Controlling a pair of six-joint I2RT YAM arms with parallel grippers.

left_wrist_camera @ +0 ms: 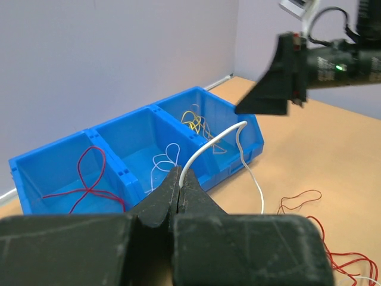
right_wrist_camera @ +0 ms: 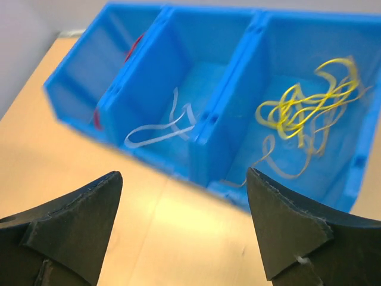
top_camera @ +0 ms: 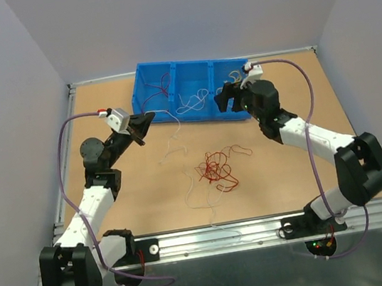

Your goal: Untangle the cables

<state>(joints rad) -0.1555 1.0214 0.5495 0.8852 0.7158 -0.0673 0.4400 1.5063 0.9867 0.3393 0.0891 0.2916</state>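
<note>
**Q:** From above, what did you have hold of?

**A:** My left jaws were pinched together on a white cable (top_camera: pixel 174 143), held up just in front of the blue bin's (top_camera: pixel 145 85) left end. Its tail trailed down to the tabletop (top_camera: pixel 290 178). The red tangle (top_camera: pixel 217 170) lay on the tabletop well in front of the bin, with a few pale strands beside it. My right jaws hung over the front of the bin's right compartment.

**Q:** And from your left wrist?

**A:** The jaws were closed tight on that white cable, which arched up and away toward the bin's front wall. Inside the bin, a red cable (left_wrist_camera: pixel 89 182) lay in the left compartment, a white loop (left_wrist_camera: pixel 165 159) in the middle one, and yellow cables (left_wrist_camera: pixel 196 122) in the right one.

**Q:** And the right wrist?

**A:** Those jaws stood wide apart with nothing between them, above the bin's front wall. The yellow cables lay below in the right compartment.

**Q:** Which step was that?

**A:** I judged it to be sorting by colour, with one white strand pulled free and due for the bin's middle compartment.

**Q:** What did the next move call for?

**A:** My left jaws needed to hold the cable still until my right jaws had gripped it, and then part. My empty right jaws could go to the hanging white cable and take it over from the left.
</note>
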